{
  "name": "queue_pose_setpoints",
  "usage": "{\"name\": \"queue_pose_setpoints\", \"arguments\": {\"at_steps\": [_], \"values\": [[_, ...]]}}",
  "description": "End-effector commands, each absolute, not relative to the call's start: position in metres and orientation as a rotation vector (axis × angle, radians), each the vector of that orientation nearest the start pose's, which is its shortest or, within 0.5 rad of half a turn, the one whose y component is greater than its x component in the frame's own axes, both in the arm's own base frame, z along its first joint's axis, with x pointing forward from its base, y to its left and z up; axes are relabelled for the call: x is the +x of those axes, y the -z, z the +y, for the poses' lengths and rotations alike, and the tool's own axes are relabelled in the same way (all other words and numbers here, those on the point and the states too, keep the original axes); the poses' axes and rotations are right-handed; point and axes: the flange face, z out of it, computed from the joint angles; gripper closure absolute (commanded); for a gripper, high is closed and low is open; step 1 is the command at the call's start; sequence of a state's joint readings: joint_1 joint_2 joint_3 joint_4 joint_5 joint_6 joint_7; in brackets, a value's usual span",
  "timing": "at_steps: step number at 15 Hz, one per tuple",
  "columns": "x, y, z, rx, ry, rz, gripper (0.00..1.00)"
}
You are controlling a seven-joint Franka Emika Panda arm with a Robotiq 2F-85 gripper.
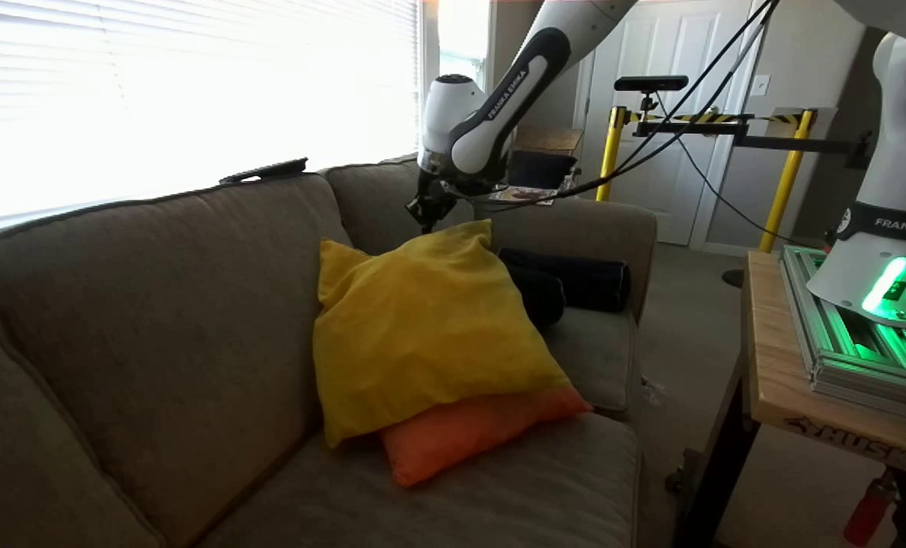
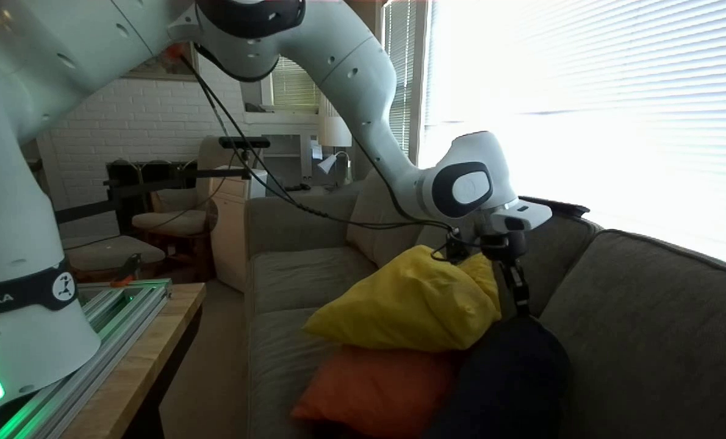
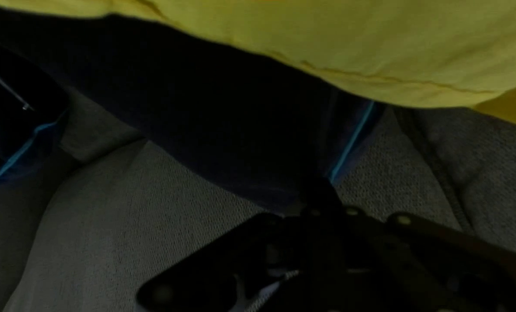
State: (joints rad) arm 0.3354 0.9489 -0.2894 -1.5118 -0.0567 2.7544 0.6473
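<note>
Claw (image 2: 522, 308) closed tight on the end of a dark bolster (image 2: 509, 381) (yellow pillow (image 2: 412, 305) just beside).

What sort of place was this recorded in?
Most likely a home living room: there is an upholstered sofa, bright window blinds behind it, and a lamp with a pale shade in the background.

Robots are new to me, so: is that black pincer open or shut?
Shut: in the wrist view the black pincer narrows to one tip, apparently pinching the corner of the dark, blue-edged fabric pillow.
</note>
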Motion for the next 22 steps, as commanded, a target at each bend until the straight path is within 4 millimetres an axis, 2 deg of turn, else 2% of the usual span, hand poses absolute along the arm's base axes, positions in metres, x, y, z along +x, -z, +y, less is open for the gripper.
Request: {"name": "queue_pose_setpoints", "arguments": {"at_steps": [1, 7, 9, 10, 11, 12, 16, 20, 22], "values": [[0.715, -0.200, 0.086, -3.097, 0.753, 0.588, 1.00], [0.709, -0.300, 0.089, -3.054, 1.119, 0.436, 1.00], [0.710, -0.312, 0.092, -3.050, 1.138, 0.423, 1.00], [0.711, -0.309, 0.094, -3.045, 1.093, 0.440, 0.74], [0.712, -0.303, 0.095, -3.042, 1.058, 0.447, 0.73], [0.714, -0.289, 0.097, -3.030, 0.992, 0.466, 0.68], [0.722, -0.230, 0.097, -2.962, 0.797, 0.572, 0.40], [0.733, -0.187, 0.088, -2.969, 0.716, 0.626, 0.12], [0.738, -0.169, 0.084, -2.988, 0.672, 0.640, 0.01]]}}
